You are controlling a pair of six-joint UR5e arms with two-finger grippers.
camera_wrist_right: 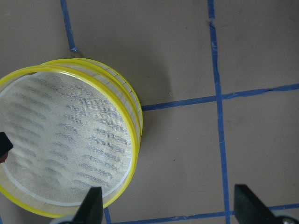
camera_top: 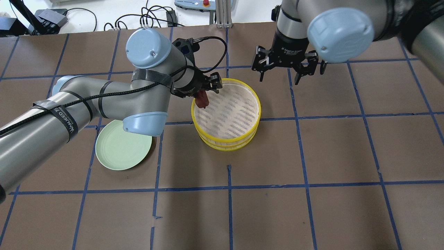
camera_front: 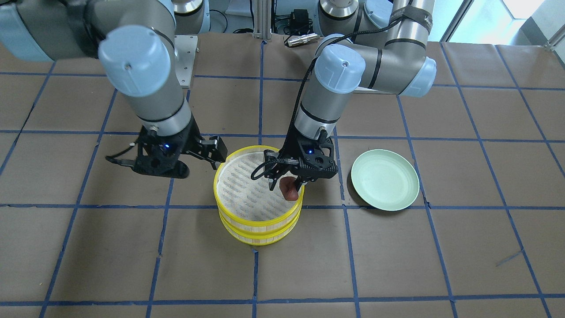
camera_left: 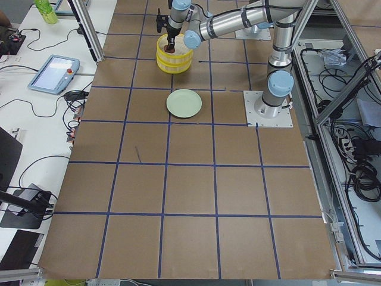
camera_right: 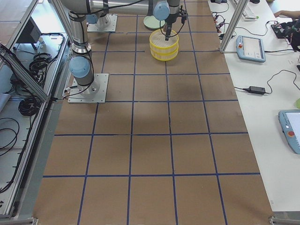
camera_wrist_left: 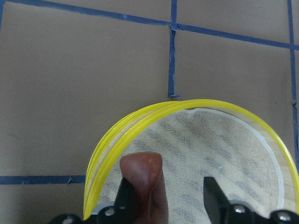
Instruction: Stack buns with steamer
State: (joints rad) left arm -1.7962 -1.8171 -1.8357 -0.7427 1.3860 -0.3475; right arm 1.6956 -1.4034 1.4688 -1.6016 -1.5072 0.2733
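Observation:
The yellow-rimmed steamer [camera_front: 258,223] stands as two stacked tiers mid-table, and its cloth-lined top tier holds nothing else. The reddish-brown bun [camera_front: 288,189] hangs just inside the rim under my left gripper [camera_front: 289,183]. In the left wrist view the bun [camera_wrist_left: 142,184] lies against one finger [camera_wrist_left: 126,198], with a clear gap to the other finger, so the jaws stand apart. My right gripper [camera_top: 279,78] is open and empty, hovering beside the steamer [camera_top: 225,144] on my right. The white bun is hidden or out of view.
A pale green plate [camera_top: 123,149] lies bare on the table on my left, under the left arm's elbow. Blue tape lines cross the brown table. Cables and a mounting post sit beyond the far edge.

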